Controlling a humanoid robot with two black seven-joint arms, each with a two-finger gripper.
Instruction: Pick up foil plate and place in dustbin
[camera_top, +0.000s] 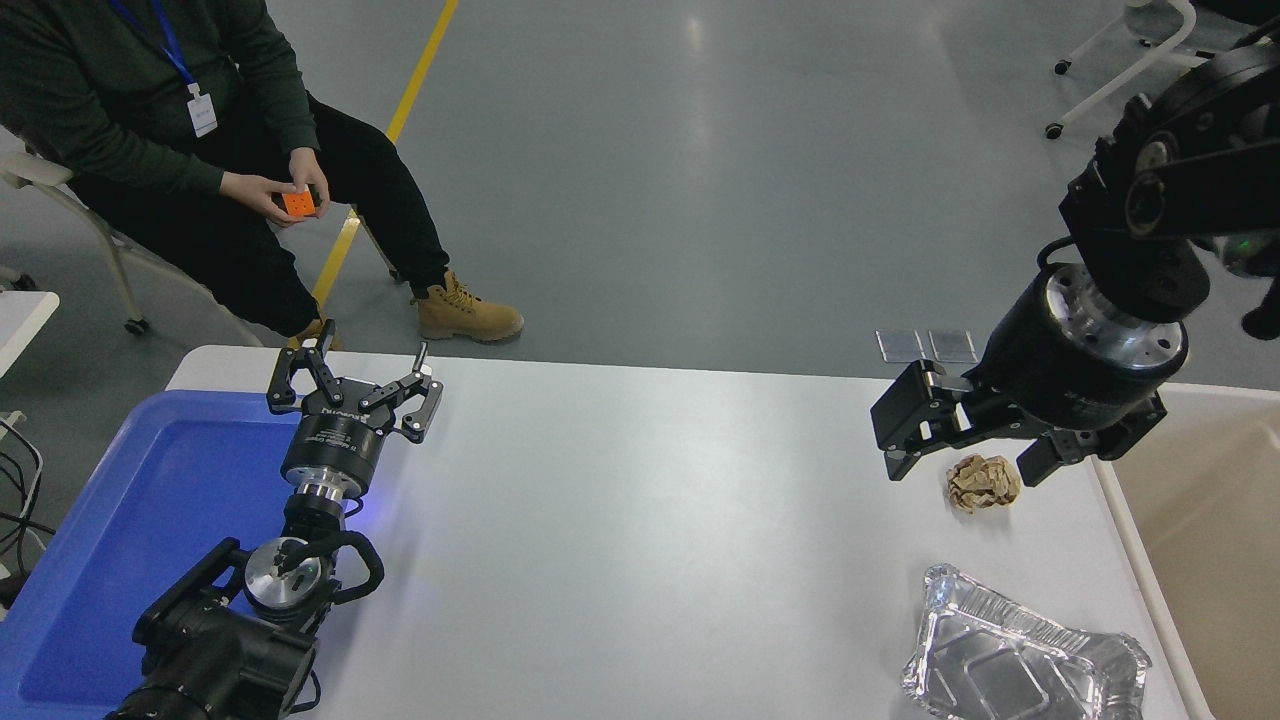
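Blue tray (130, 520) lower left on my white table (640, 520). Crumpled brown paper ball (983, 483) right of centre. Seated person (180, 150) upper left holds orange cube (299, 203). Office chair (1120, 60) upper right.

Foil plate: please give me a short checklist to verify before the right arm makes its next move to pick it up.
1. Foil plate lies free on the table, nothing on it: ok.
2. Right gripper open and empty: ok.
3. Right gripper above the plate: not ok, it hangs by the paper ball.
4. Dustbin open, beside the table: ok.
5. Left gripper parked over the blue tray: ok.
6. Good grip point on the rim: cannot tell.
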